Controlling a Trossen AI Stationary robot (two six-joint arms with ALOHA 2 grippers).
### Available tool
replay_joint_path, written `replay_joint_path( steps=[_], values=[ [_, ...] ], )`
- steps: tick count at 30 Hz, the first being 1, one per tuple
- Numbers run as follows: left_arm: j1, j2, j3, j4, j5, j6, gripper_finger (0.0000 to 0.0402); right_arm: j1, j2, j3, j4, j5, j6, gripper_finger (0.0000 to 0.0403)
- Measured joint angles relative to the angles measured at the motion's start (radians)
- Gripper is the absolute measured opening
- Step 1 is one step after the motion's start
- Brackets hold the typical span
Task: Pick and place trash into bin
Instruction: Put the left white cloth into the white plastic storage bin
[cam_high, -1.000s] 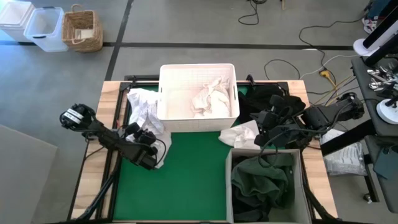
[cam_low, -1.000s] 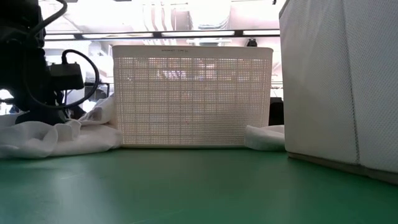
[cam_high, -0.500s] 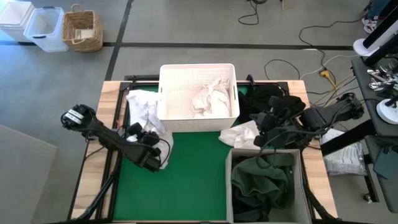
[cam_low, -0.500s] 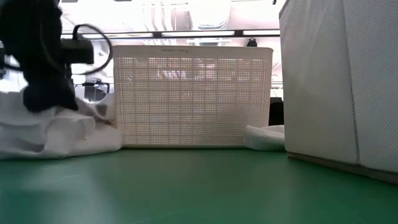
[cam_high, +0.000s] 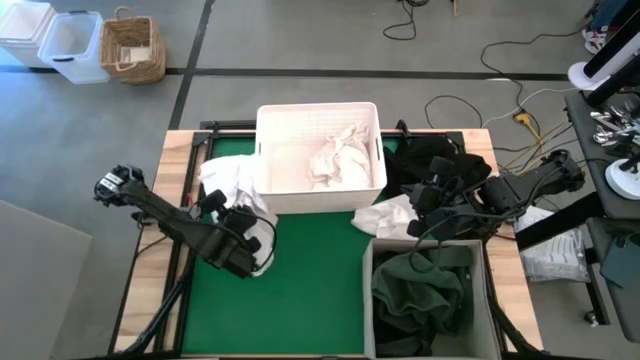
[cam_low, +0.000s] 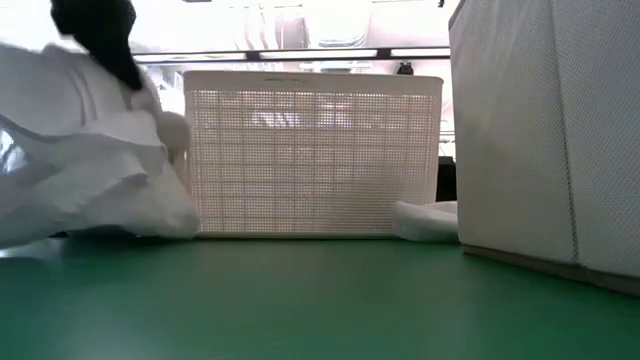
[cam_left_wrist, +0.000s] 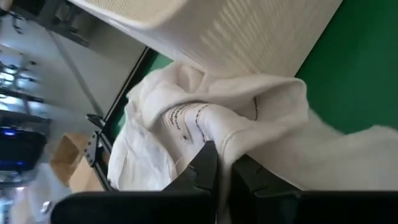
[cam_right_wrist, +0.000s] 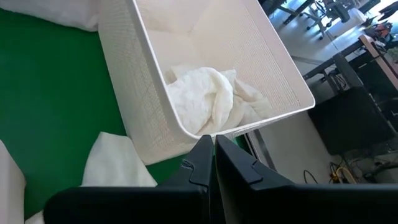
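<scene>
A white cloth with dark print (cam_left_wrist: 205, 118) hangs from my left gripper (cam_left_wrist: 216, 163), which is shut on it left of the white tub (cam_high: 318, 150). In the low view the cloth (cam_low: 90, 160) drapes from the dark gripper (cam_low: 105, 40) at the top left. The tub holds crumpled white sheets (cam_high: 335, 160). My right gripper (cam_right_wrist: 209, 158) is shut on nothing, above another white sheet (cam_high: 385, 215) lying on the green mat by the tub's near right corner. A dark green garment (cam_high: 420, 290) fills the grey fabric bin (cam_high: 488, 300). Black cloth (cam_high: 430, 155) lies right of the tub. My left gripper pinches a raised fold (cam_left_wrist: 229, 140) of the white cloth between its two fingers, slanting down from the table's left. Several layers bunch at the fingers. Most of the cloth hangs slack below, and its lower end (cam_low: 120, 225) still lies on the mat.
The tub stands at the table's far middle and the tall grey bin (cam_low: 550, 130) at the near right. Bare green mat (cam_high: 310, 280) lies between them. Off the table, on the floor at the far left, are a wicker basket (cam_high: 132, 48) and plastic boxes.
My left gripper has shut on the white cloth and risen steeply, drifting a little toward the near edge. The cloth's upper part has been pulled up into a hanging drape while its lower end has stayed on the mat. The right arm has kept still.
</scene>
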Motion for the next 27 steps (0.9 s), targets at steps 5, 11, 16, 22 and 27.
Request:
replay_joint_path(
  steps=[5,11,16,22,27],
  values=[
    [-0.018,-0.021,0.108,-0.023,0.005,0.04,0.0,0.0,0.0,0.0,0.0,0.0,0.0,0.0012],
    [-0.039,-0.024,0.211,-0.023,0.108,0.079,0.0,0.0,0.0,-0.003,0.0,0.0,0.0,0.0012],
    [-0.052,-0.026,0.247,-0.023,0.161,0.087,0.0,0.0,0.0,-0.003,0.008,0.0,-0.014,0.0012],
    [-0.054,-0.042,0.304,-0.022,0.161,0.103,0.0,0.0,0.0,-0.002,0.082,-0.001,-0.074,0.0012],
    [-0.054,-0.067,0.358,-0.021,0.162,0.078,0.0,0.0,0.0,-0.001,0.137,-0.003,-0.127,0.0012]
  ],
)
